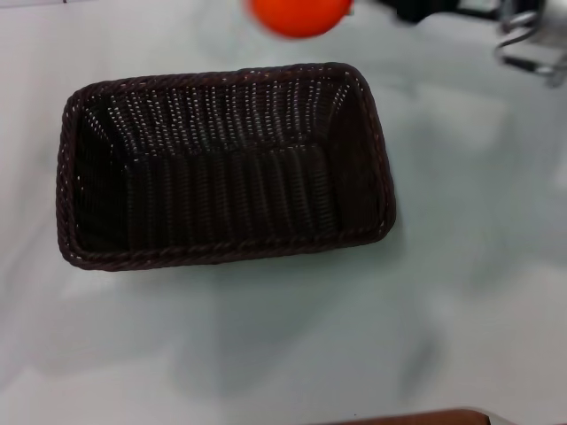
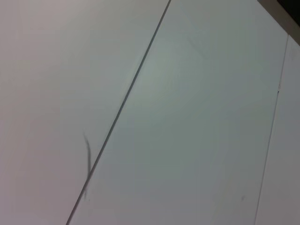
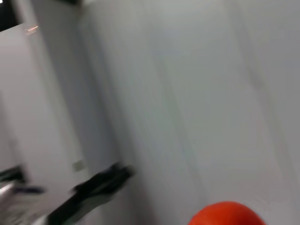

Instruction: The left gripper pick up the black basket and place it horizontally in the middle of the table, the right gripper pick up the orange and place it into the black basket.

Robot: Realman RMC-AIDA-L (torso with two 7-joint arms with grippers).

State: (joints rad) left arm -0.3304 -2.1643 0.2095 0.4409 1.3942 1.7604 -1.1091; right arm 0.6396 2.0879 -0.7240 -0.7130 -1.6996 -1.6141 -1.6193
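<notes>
The black basket (image 1: 221, 168) lies lengthwise across the middle of the white table (image 1: 461, 292), open side up and with nothing in it. The orange (image 1: 297, 16) is at the far edge of the head view, just beyond the basket's far rim, partly cut off. It also shows in the right wrist view (image 3: 227, 214). The black end of the right gripper (image 1: 421, 9) shows just right of the orange; it holds the fruit. A black bar, seemingly the left gripper (image 3: 96, 187), shows only in the right wrist view.
A silver metal piece (image 1: 527, 44) sits at the far right of the head view. A brown edge (image 1: 416, 416) shows at the table's near side. The left wrist view shows only white panels with a dark seam (image 2: 122, 108).
</notes>
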